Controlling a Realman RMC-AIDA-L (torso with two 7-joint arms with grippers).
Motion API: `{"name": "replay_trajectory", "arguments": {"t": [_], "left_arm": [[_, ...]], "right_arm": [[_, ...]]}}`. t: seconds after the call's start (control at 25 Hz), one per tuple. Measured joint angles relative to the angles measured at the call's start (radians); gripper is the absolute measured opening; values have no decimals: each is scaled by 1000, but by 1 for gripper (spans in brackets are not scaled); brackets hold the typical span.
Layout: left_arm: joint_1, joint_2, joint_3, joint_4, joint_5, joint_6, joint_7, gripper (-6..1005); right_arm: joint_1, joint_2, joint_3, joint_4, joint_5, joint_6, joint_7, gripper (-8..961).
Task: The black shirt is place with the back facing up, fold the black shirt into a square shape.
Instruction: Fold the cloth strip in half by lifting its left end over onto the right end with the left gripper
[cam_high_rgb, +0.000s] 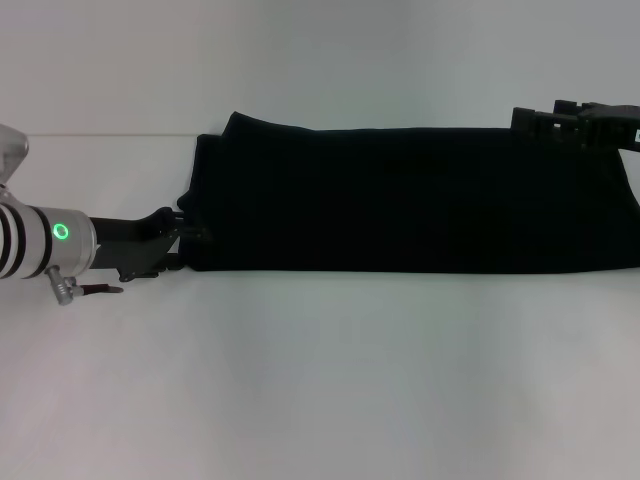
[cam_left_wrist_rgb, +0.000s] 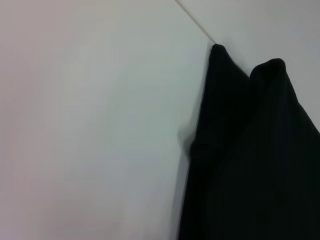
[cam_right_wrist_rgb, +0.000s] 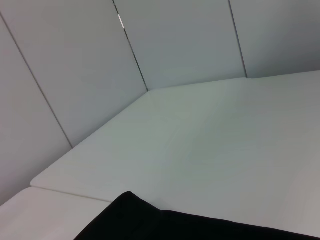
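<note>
Across the desk (cam_high_rgb: 320, 380) the shirt (cam_high_rgb: 410, 200) lies as a long folded band, its long axis running side to side between your two arms. Left gripper (cam_high_rgb: 172, 240) sits at the band's left end, touching or just beside the near corner; its jaws are partly open, but you cannot tell whether cloth lies between them. Right gripper (cam_high_rgb: 575, 125) sits at the far right corner; jaw state not readable. Each arm is nearest its own end. Judgement: the next fold likely brings one end over the other along that axis. Desk plain white; pale panelled walls (cam_right_wrist_rgb: 175, 40) behind.
</note>
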Motion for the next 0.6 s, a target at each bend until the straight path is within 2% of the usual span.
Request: {"name": "replay_trajectory", "arguments": {"t": [0.4, 0.6], "left_arm": [[-4, -1, 4, 0, 0, 0, 1, 630], [-8, -1, 42, 0, 0, -12, 7, 599]], "right_arm": [[0, 0, 2, 0, 0, 0, 0, 895], [0, 0, 2, 0, 0, 1, 0, 895]]}}
